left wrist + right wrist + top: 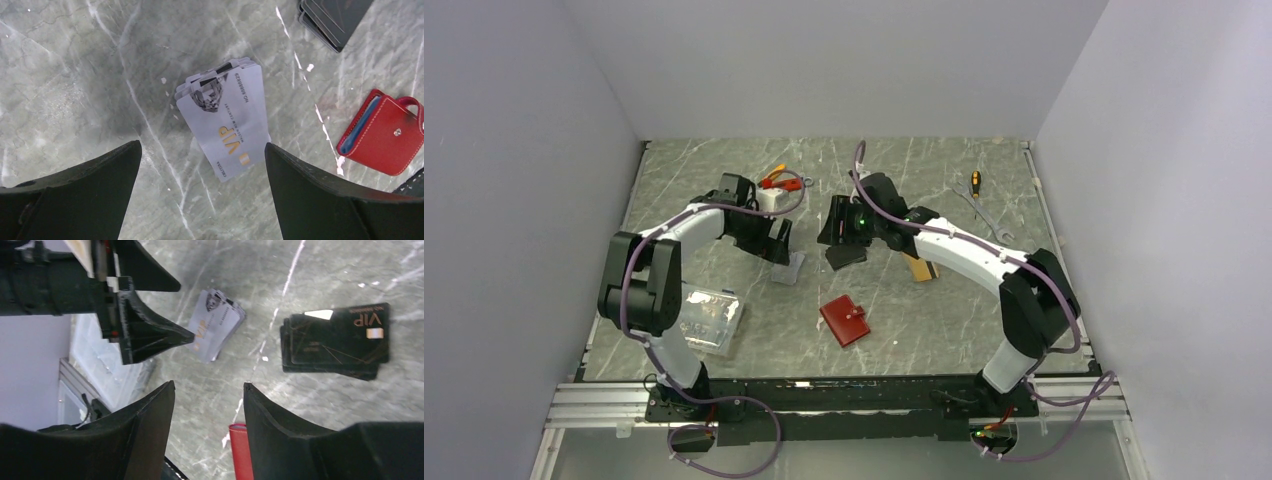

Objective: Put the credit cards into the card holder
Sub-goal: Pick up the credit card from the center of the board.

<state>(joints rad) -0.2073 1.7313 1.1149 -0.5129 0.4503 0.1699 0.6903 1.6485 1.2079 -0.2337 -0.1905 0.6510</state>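
Silver-white plastic credit cards (222, 120), a small fanned stack printed VIP in gold, lie flat on the grey marbled table (75, 75), straight below your left gripper (201, 146). Its black fingers (90, 190) are spread wide on either side of the stack and touch none of it. You have the red leather-like card holder (385, 132) lying folded on the table, near the stack but apart from it, with a strip of bluish lining showing at its edge. Your right gripper (208, 386) hangs over bare table with its jaws part-way apart and nothing between them. A stack of flat black cards (335, 342) with gold VIP lettering lies near it. From above you can see orange-gold cards (917, 268) beside the right arm's white forearm and a clear plastic box (711, 318) by the left arm.
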